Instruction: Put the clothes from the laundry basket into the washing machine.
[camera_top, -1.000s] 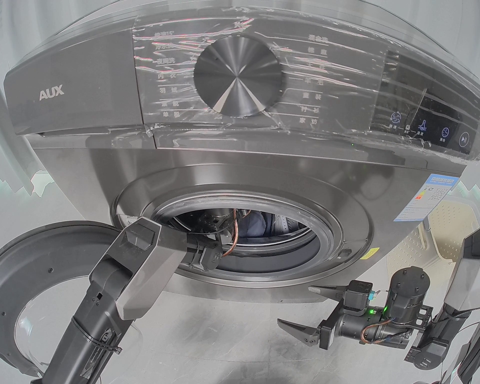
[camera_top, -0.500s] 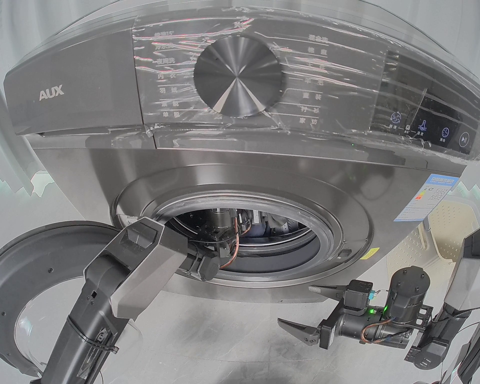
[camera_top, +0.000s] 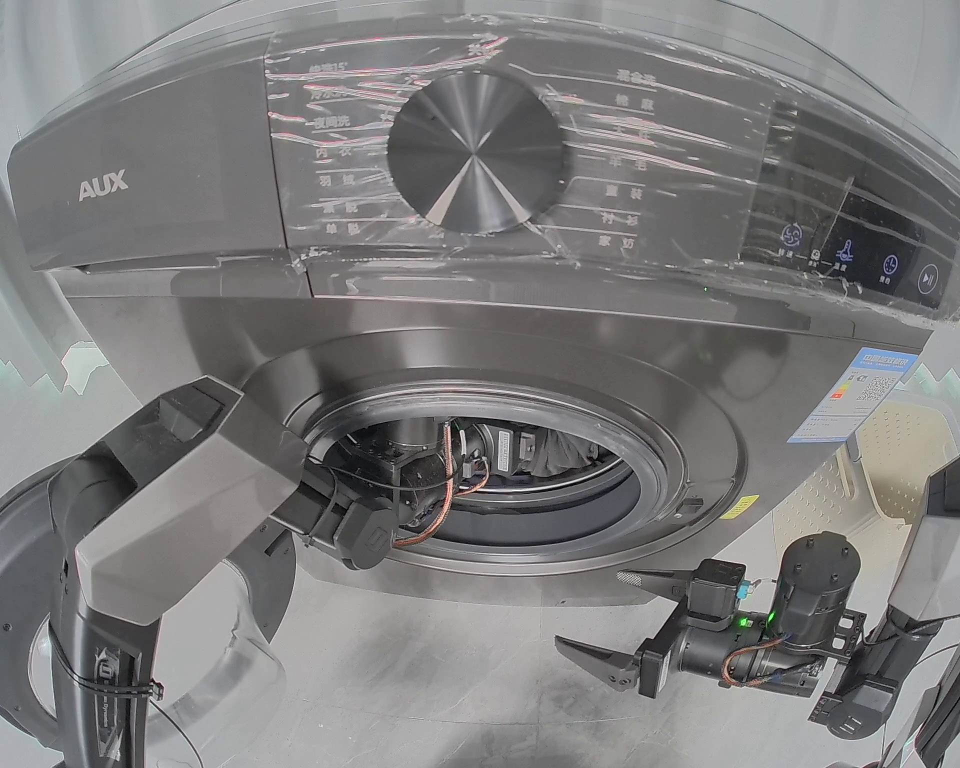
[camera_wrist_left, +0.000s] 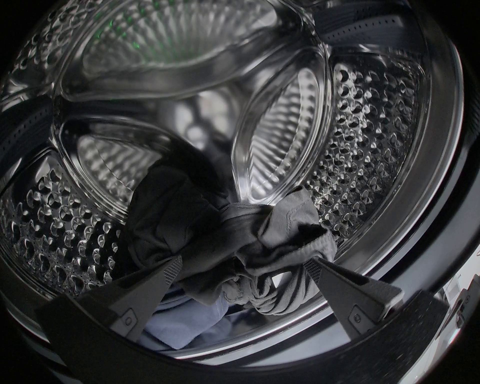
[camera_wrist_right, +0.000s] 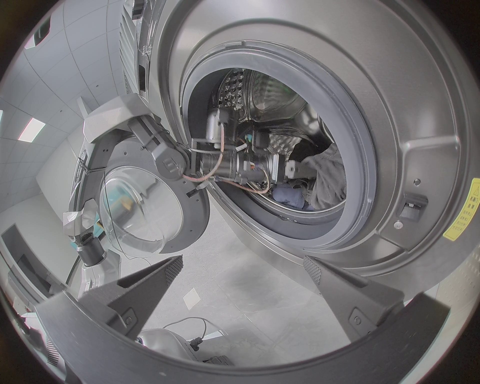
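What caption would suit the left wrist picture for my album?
Open left gripper inside the washing machine drum, facing a heap of grey clothes and a pale blue garment.

Drum (camera_wrist_left: 370, 125) is the carrier: its lower wall holds one heap just ahead of the left gripper (camera_wrist_left: 242, 262), with a grey garment (camera_wrist_left: 285, 230) toward one finger, a dark garment (camera_wrist_left: 165, 215) toward the other and a light blue piece (camera_wrist_left: 185, 325) underneath, nearest the gripper. Grey tile floor (camera_top: 450, 680) runs under the right gripper (camera_top: 590, 611); the washing machine (camera_top: 200, 330) stands on it ahead of that gripper. The laundry basket (camera_top: 900, 450) is off to its right, base hidden.
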